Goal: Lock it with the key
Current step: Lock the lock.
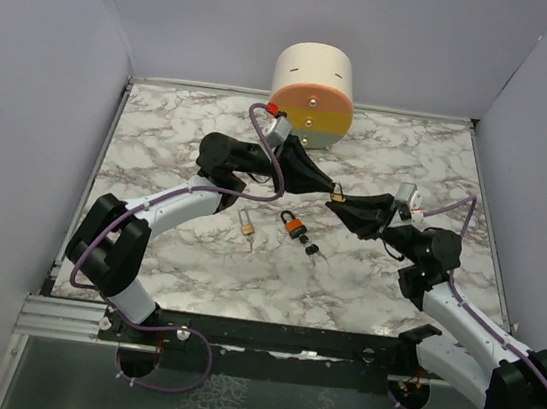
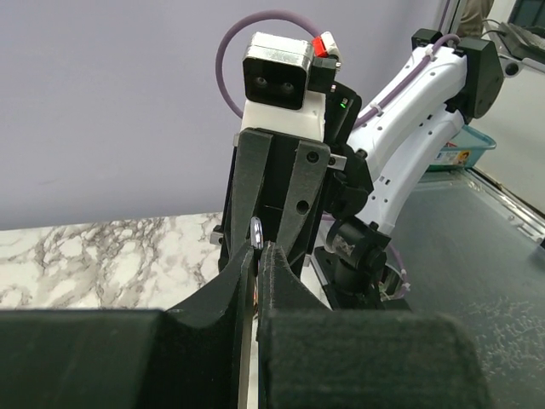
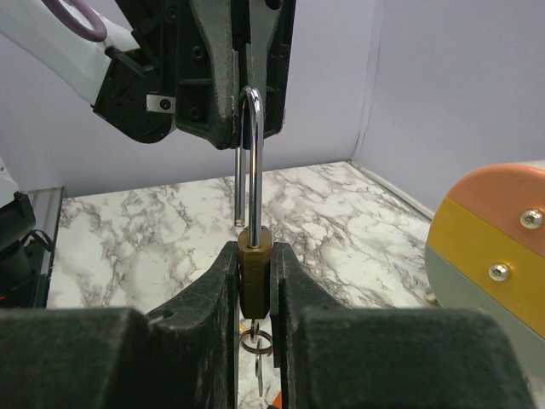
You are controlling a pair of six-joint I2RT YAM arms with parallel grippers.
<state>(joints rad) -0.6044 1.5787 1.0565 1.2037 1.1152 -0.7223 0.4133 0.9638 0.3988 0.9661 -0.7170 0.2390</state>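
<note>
Open marble (image 1: 182, 132) either side, brass padlock (image 1: 247, 223), orange padlock (image 1: 293, 227) and keys (image 1: 314, 251) mid-table, round box (image 1: 312, 94) behind

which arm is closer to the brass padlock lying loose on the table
Left. The left arm lies just left of the loose brass padlock; the right arm sits far right, beyond the orange padlock.

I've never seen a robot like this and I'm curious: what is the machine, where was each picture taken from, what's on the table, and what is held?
Two robot arms stand at a marble-patterned table. One picture looks down from above; the other two come from a camera on each wrist. The right gripper is shut on the body of a brass padlock, its shackle open; the left gripper is shut on that shackle. On the table: a second brass padlock, an orange padlock, two small black-headed keys, and at the back a cream, orange and yellow drum.
</note>
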